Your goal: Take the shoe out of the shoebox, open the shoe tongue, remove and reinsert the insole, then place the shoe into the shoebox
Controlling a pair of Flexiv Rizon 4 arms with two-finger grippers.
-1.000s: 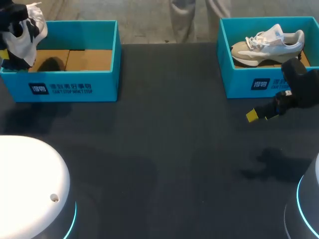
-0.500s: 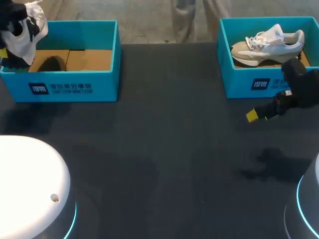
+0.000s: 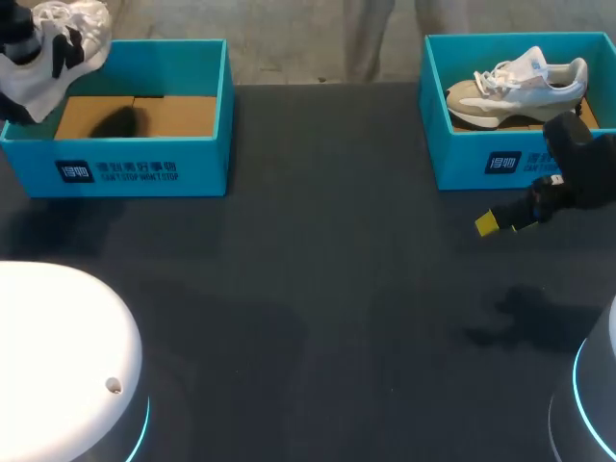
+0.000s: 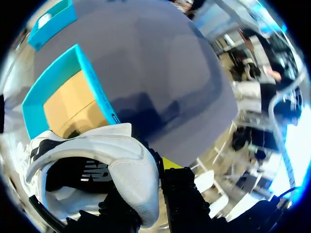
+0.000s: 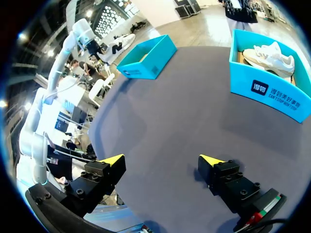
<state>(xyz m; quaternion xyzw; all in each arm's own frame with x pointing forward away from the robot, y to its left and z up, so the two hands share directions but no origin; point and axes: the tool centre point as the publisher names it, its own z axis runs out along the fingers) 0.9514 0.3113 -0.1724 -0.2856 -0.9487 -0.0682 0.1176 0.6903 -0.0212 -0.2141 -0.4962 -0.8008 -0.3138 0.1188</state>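
Note:
A white and black shoe hangs above the far left corner of the left teal shoebox, which shows a bare cardboard floor. My left gripper is shut on it. In the left wrist view its fingers pinch the shoe's white upper, with one yellow tip showing. My right gripper hovers open over the table in front of the right teal shoebox. A beige and white shoe lies in that box. The right wrist view shows the gripper with nothing between its wide-apart fingers.
Dark tabletop stretches between the two boxes and toward the near edge. The right wrist view takes in both boxes: the left one far ahead, the right one nearer to one side.
My left gripper has carried the white and black shoe a little to the right over the left box. The right arm has kept still.

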